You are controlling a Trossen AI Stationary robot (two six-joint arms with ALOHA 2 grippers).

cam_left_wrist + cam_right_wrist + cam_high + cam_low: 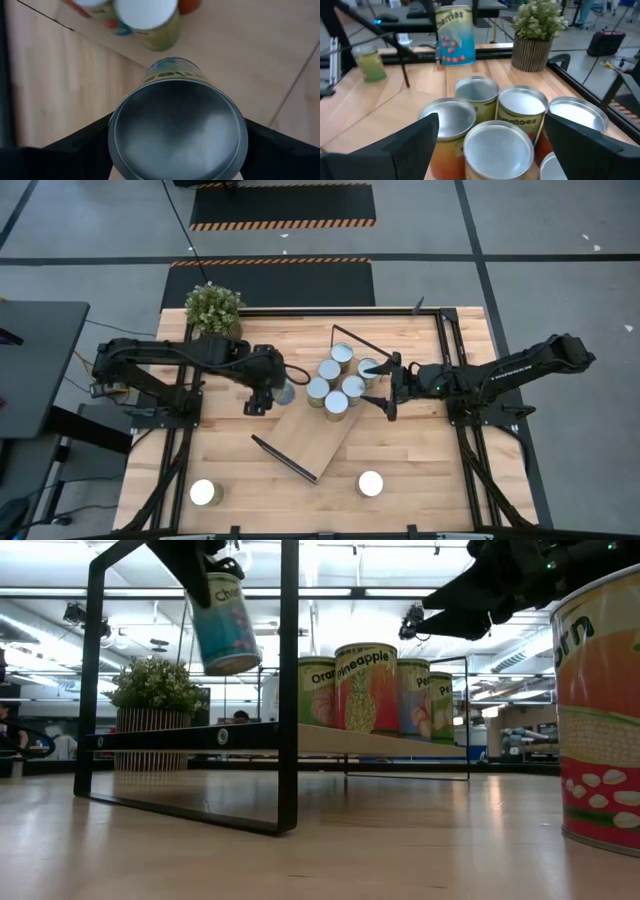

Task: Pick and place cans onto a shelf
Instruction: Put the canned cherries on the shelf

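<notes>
A can with a blue berry label hangs in the air beside the left end of the shelf, with my left gripper shut on it. The shelf is a light-wood board with black wire end frames, lying slantwise on the table. Several cans stand clustered on its far part. My right gripper hovers open at the right side of that cluster. In the right wrist view its fingers stand wide apart above the nearest silver tops, touching nothing. My left gripper pinches the can between its two fingers, one on each side of the round wall just below the silver end. The fingers come from above, slanting down. The can hangs below them, slightly tilted, lifted clear of table and shelf.
Two loose cans stand near the table's front edge. A potted plant stands at the far left corner. The near half of the shelf board is bare. Black frame rails run along the table's left and right sides.
</notes>
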